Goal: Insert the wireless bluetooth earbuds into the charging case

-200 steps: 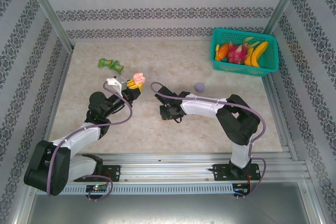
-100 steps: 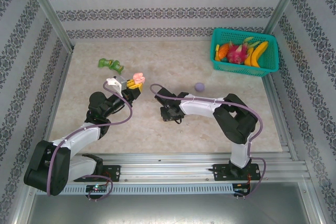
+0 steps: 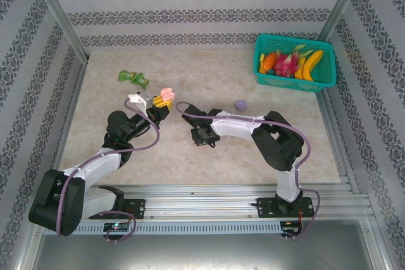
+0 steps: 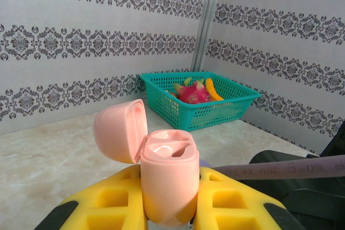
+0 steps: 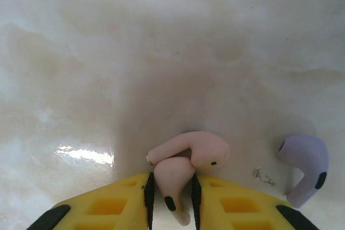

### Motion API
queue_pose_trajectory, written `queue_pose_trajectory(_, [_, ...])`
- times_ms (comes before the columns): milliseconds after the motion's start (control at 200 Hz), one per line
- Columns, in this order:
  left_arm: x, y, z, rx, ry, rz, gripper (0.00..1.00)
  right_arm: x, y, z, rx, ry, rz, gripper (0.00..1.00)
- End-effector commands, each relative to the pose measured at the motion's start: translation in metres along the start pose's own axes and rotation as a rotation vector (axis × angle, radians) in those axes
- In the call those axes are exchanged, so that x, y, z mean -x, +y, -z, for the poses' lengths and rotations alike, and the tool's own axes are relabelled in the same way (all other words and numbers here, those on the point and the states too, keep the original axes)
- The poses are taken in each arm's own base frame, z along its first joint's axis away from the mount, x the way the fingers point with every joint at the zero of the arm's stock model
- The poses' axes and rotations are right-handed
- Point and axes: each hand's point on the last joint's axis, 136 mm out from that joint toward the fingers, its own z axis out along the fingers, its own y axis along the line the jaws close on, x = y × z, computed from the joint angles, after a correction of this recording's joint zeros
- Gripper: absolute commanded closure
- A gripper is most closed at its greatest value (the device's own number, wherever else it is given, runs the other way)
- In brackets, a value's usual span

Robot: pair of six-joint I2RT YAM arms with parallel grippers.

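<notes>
My left gripper [image 4: 170, 211] is shut on the pale pink charging case [image 4: 168, 181], held upright with its lid [image 4: 119, 130] hinged open to the left and two sockets showing. From above, that case [image 3: 167, 93] sits at the tip of the left gripper [image 3: 159, 103]. My right gripper [image 5: 171, 189] is low on the table and closing on a pale pink earbud [image 5: 173, 179]. A second pink earbud [image 5: 197, 149] lies on the table against it. A lilac earbud [image 5: 304, 162] lies to the right, apart. From above, the right gripper [image 3: 201, 136] is mid-table.
A teal basket [image 3: 321, 67] of toy fruit stands at the back right, also seen ahead in the left wrist view [image 4: 215, 112]. A small round lilac case [image 3: 240, 104] lies on the table right of centre. A green wrapper [image 3: 133, 78] lies at the back left.
The right arm's wrist and gripper have edged slightly left along the table. The left arm with the open case has stayed put.
</notes>
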Motion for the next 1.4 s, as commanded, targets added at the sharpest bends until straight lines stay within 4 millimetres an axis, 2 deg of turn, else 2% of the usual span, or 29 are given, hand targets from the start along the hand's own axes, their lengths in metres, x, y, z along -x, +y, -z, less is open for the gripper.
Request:
queue_pose_trajectory(0, [0.007,-0.005,0.002,-0.011,-0.024,-0.025,1.0,0.003,-0.001,-0.013,-0.038,-0.009,0.032,0.74])
queue_pose_trajectory(480, [0.008,-0.005,0.002,-0.012,-0.022,-0.025,1.0,0.003,0.005,-0.014,-0.04,-0.002,0.063,0.83])
queue_pose_trajectory(734, [0.008,-0.005,0.001,-0.012,-0.022,-0.027,1.0,-0.008,0.009,-0.006,-0.019,0.001,0.077,0.88])
queue_pose_trajectory(889, [0.009,-0.005,0.0,-0.012,-0.023,-0.03,1.0,-0.024,0.009,-0.002,-0.014,0.013,0.09,0.88])
queue_pose_trajectory(1109, [0.007,-0.004,0.0,-0.014,-0.02,-0.029,1.0,-0.047,0.009,0.001,-0.006,0.032,0.1,0.88])
queue_pose_trajectory(1274, [0.009,-0.004,-0.001,-0.015,-0.023,-0.028,1.0,-0.055,0.011,0.004,0.001,0.04,0.102,0.88])
queue_pose_trajectory(1324, [0.008,-0.004,-0.001,-0.016,-0.022,-0.027,1.0,-0.054,0.012,0.004,0.002,0.041,0.1,0.85])
queue_pose_trajectory(1394, [0.008,-0.005,0.0,-0.016,-0.023,-0.028,1.0,-0.051,0.012,0.006,-0.003,0.034,0.098,0.74])
